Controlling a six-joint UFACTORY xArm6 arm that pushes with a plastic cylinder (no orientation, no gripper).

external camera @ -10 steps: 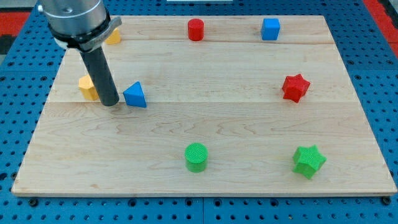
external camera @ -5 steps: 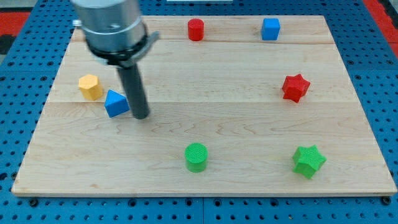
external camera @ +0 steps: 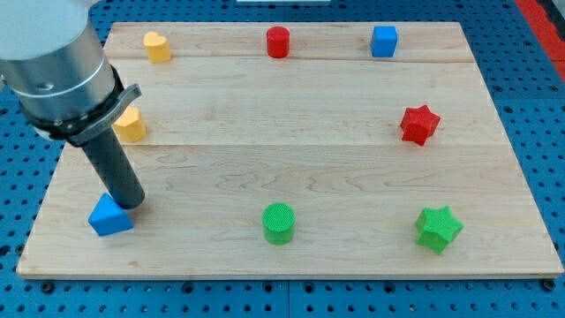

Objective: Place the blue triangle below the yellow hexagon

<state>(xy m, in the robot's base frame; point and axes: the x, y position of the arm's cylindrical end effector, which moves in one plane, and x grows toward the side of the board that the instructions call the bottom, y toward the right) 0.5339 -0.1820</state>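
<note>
The blue triangle (external camera: 110, 215) lies near the board's bottom left corner. The yellow hexagon (external camera: 131, 124) sits at the left edge, partly hidden by the arm's grey body, well above the triangle. My tip (external camera: 129, 203) stands just up and right of the blue triangle, touching or nearly touching its top right edge.
A yellow rounded block (external camera: 157, 47) sits at top left. A red cylinder (external camera: 278, 41) and a blue cube (external camera: 384, 41) are along the top. A red star (external camera: 419, 124) is at right, a green star (external camera: 438, 229) at bottom right, and a green cylinder (external camera: 279, 223) at bottom middle.
The blue triangle has gone from beside the yellow hexagon down and left to near the bottom left corner. My tip moved down and left with it.
</note>
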